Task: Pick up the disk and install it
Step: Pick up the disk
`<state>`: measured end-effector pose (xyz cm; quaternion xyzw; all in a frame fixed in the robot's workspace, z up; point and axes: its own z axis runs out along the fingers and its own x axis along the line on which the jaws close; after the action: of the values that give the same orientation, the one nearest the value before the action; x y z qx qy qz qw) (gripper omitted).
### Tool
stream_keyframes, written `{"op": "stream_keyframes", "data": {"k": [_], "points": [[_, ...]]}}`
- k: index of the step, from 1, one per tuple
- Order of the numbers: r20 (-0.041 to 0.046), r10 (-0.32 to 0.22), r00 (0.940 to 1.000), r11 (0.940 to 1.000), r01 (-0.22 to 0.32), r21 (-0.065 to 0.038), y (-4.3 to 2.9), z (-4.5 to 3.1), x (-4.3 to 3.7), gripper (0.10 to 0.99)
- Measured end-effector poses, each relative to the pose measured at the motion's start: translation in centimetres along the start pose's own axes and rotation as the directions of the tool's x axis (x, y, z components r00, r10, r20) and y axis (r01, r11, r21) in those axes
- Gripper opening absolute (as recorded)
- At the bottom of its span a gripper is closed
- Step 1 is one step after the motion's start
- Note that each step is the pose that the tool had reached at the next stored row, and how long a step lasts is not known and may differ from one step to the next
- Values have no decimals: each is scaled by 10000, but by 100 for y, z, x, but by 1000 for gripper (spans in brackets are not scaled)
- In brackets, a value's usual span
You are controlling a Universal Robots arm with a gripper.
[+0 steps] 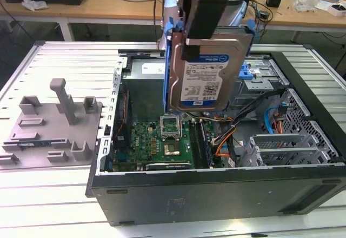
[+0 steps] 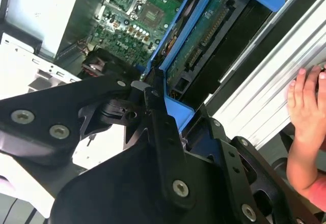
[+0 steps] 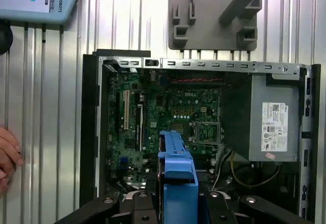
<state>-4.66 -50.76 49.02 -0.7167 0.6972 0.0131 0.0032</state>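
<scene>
Hanging upright at the upper centre of the exterior view, the disk point(image 1: 208, 73) is clamped by the hand point(image 1: 201, 32), whose fingers are closed on its upper end. The label faces the camera. Below it lies the open computer case point(image 1: 216, 194) with its motherboard point(image 1: 162, 140). A grey fixture plate point(image 1: 54, 121) rests on the ribbed tabletop point(image 1: 70, 59) at the exterior view's left. A person's fingers point(image 3: 7, 152) touch the tabletop beside the case in the first wrist view.

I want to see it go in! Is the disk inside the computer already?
No, the gripper holds the disk up in the air above the open computer case.
</scene>
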Motion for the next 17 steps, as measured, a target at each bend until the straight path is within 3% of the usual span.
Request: {"op": "stream_keyframes", "data": {"k": [7,9,12,17], "points": [[18,1,10000,10000,-1,-5,-204,11,64,369],[26,0,10000,10000,0,-8,-329,16,91,369],[36,0,10000,10000,0,-11,-449,20,118,369],[37,0,10000,10000,0,-12,-462,20,120,369]]}}
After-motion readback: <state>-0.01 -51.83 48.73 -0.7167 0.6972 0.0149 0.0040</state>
